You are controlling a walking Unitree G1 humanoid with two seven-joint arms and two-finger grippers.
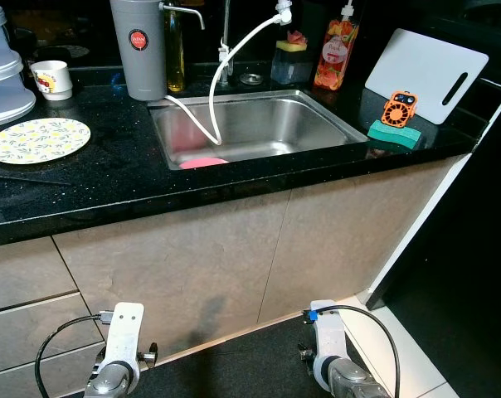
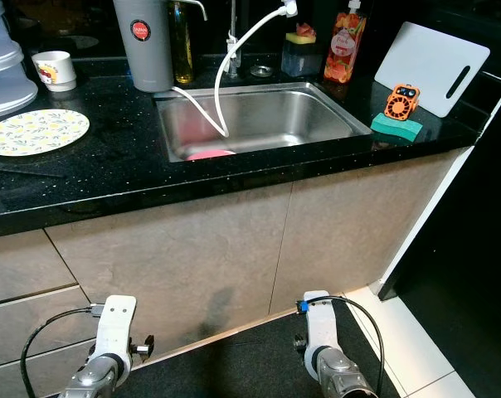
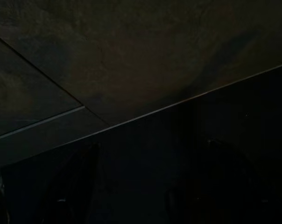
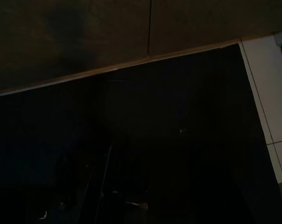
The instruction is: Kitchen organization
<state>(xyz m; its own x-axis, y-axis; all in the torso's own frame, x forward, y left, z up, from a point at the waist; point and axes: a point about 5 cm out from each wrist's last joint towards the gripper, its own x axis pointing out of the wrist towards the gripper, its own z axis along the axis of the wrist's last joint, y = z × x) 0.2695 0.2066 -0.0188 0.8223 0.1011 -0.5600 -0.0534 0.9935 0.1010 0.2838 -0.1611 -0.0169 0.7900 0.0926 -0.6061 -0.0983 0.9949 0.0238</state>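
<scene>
1. Head views, upper frame: black desk point(image 1: 109, 186), steel sink point(image 1: 259, 124) holding a pink dish point(image 1: 203, 162); plate point(image 1: 38, 139) upper left.
2. Wrist views: dark cabinet fronts point(image 3: 131, 60), floor point(image 4: 178, 140).
3. Both arms hang low; left claw point(image 3: 131, 196) and right claw point(image 4: 108, 186): cannot tell whether apart or together.

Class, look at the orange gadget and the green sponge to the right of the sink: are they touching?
Touching. In the left eye view the orange gadget stands directly on the green sponge, with no gap between them.

Black speckled countertop point(image 1: 109, 186) over beige cabinet fronts point(image 1: 201, 265); dark floor mat point(image 2: 250, 365), white tiles point(image 2: 408, 348).
</scene>
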